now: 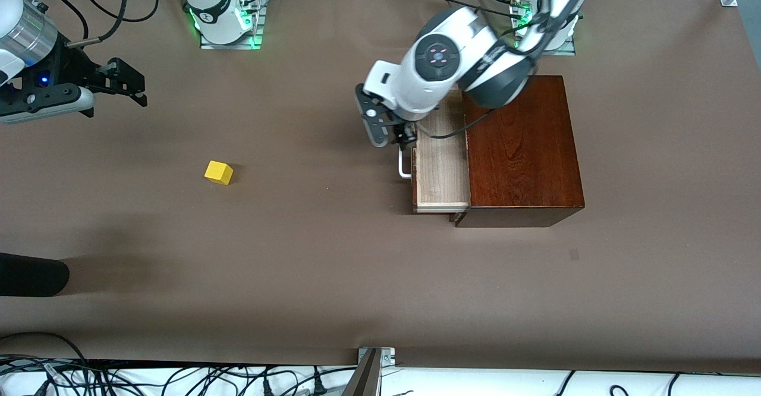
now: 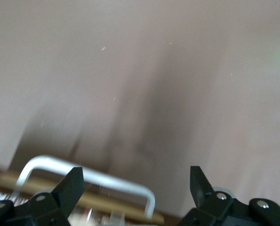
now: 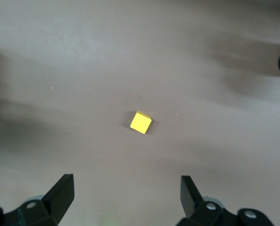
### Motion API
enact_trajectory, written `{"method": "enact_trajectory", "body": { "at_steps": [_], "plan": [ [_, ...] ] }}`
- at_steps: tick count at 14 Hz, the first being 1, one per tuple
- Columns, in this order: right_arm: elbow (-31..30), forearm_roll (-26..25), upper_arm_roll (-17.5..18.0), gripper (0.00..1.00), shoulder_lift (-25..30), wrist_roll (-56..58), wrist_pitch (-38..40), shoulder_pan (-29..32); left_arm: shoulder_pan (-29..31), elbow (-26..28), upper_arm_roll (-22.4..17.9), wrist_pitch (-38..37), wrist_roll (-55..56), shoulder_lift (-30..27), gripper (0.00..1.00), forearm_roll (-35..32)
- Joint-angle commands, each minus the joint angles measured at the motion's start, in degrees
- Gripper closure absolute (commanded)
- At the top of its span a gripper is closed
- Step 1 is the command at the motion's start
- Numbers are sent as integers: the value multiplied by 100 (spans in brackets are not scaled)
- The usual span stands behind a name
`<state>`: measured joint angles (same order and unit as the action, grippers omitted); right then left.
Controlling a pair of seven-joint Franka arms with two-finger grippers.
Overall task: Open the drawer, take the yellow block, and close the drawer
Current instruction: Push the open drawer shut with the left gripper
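The right claw (image 1: 128,81) hangs wide open and empty over the worktop (image 1: 333,277), the yellow block (image 1: 219,172) sitting loose nearby, well apart from the drawer (image 1: 441,170). The drawer is pulled out; the left claw (image 1: 397,137), spread and empty, is just above its white handle (image 1: 404,164). The left claw should probably push the drawer shut.

I am wearing glossy white shells with dark grey joint bands on my left arm (image 1: 458,57), and a round dark cap there is showing pink marks. Black cables are trailing along both arms, green lights are glowing at my bases, and my black fingers (image 3: 60,190) are carrying silver screws.
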<state>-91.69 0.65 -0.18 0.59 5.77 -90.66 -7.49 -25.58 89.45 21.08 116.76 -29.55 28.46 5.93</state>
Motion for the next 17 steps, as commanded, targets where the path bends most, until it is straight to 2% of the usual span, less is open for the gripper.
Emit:
{"method": "enact_trajectory", "body": {
  "at_steps": [1,3,5,7,9,11,17],
  "plan": [
    [46,-30,-8,0,30,144,67,55,-149,-261,-33,354,-1302,519,0,-581],
    [204,-30,0,0,3,144,118,55,-149,-226,-33,566,-1930,740,0,-707],
    [301,-65,27,0,20,214,171,37,-132,-86,-51,471,-2020,749,0,-716],
    [423,-21,27,0,12,512,329,37,-70,-32,-129,-63,-2011,740,0,-760],
    [512,-12,27,0,-6,522,435,29,-62,-76,-183,-574,-1994,670,0,-1215],
    [512,-4,27,0,-15,531,444,29,61,-103,-192,-1013,-1994,635,0,-1252],
    [504,5,71,0,-32,487,444,-208,254,-103,-235,-1648,-1941,626,0,-1463]
  ]
}}
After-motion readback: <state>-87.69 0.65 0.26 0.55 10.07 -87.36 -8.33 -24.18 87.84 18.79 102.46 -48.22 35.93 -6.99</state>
